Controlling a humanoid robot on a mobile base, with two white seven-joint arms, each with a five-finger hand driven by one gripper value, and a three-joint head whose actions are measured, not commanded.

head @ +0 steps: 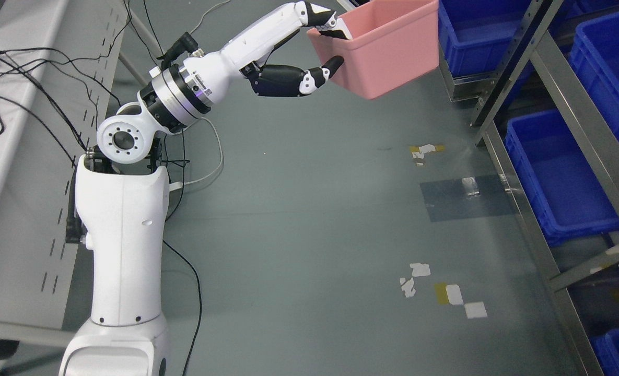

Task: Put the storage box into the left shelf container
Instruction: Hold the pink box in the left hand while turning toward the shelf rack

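Note:
A pink storage box (387, 47) hangs in the air near the top of the head view, tilted, over the grey floor. My left hand (322, 44) grips its left wall: the upper fingers (319, 13) hook over the rim and the thumb (317, 75) presses the outside of the wall. The white left arm (126, 224) rises from the bottom left and bends at the elbow toward the box. Blue shelf containers (476, 31) sit just right of the box on a metal shelf. The right arm does not show.
The metal shelf frame (518, 68) runs down the right side, holding several blue bins (560, 177) on different levels. A white table (22, 172) with black cables (37, 68) lines the left. Tape scraps (445, 292) lie on the floor.

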